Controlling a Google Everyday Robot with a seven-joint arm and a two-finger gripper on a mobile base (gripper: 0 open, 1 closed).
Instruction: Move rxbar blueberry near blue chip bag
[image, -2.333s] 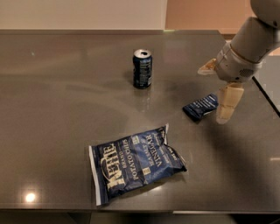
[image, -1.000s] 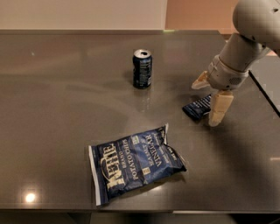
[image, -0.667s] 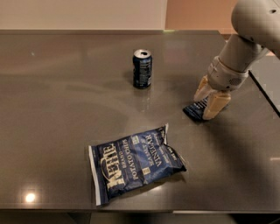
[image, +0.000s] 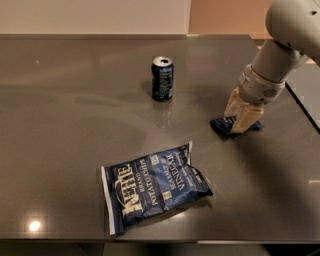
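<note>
rxbar blueberry (image: 220, 125): flat on the table's right side, both ends showing past my fingers.
My gripper (image: 235, 123): down on the bar, fingers closed in on it from either side; the bar lies on the surface.
blue chip bag (image: 155, 186): near edge, left of the bar and well apart from it.
Path between: bare table (image: 75, 100).
soda can (image: 162, 79): upright, farther back and left, off that line.

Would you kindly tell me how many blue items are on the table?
3: the soda can standing at the back centre, the blue chip bag flat at the front, and the rxbar blueberry at right, partly covered by the gripper.
</note>
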